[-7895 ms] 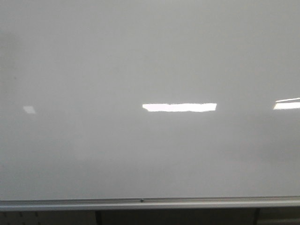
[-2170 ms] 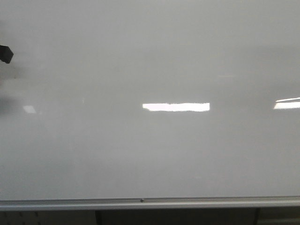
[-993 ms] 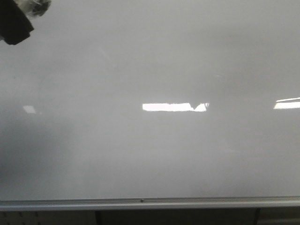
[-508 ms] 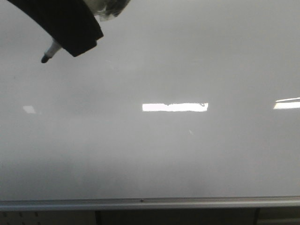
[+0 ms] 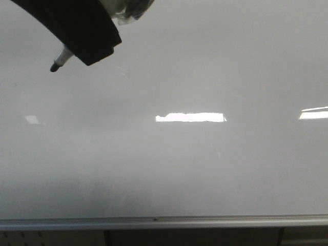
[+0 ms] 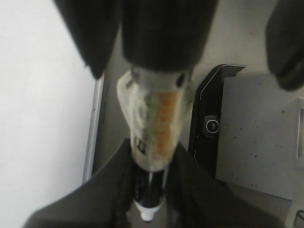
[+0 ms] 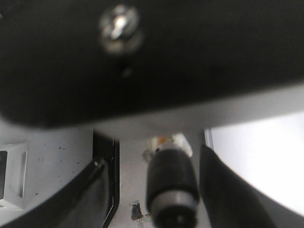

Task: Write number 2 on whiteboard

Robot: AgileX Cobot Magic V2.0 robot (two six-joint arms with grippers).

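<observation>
The whiteboard (image 5: pixel 205 169) fills the front view, glossy and bare; no number 2 shows on it. At its upper left my left gripper (image 5: pixel 95 54) reaches in as a dark shape, shut on a black-tipped marker (image 5: pixel 60 59) whose tip points down-left, close to the board. In the left wrist view the tape-wrapped marker (image 6: pixel 149 190) sits squeezed between the fingers of the left gripper (image 6: pixel 148 209), the whiteboard (image 6: pixel 42 118) to one side. My right gripper (image 7: pixel 152 194) is open, a black cylinder (image 7: pixel 171 185) between its spread fingers, beside the whiteboard (image 7: pixel 256 156).
A silver tray rail (image 5: pixel 164 221) runs along the board's lower edge. Bright light reflections (image 5: pixel 189 117) lie across its middle and right. Below the arms a black device with a lens (image 6: pixel 212 124) rests on a grey speckled surface (image 6: pixel 256 133).
My left gripper has come in from the upper left edge with the marker and shifted slightly right and down over the last half second. The board's surface stays unmarked.
</observation>
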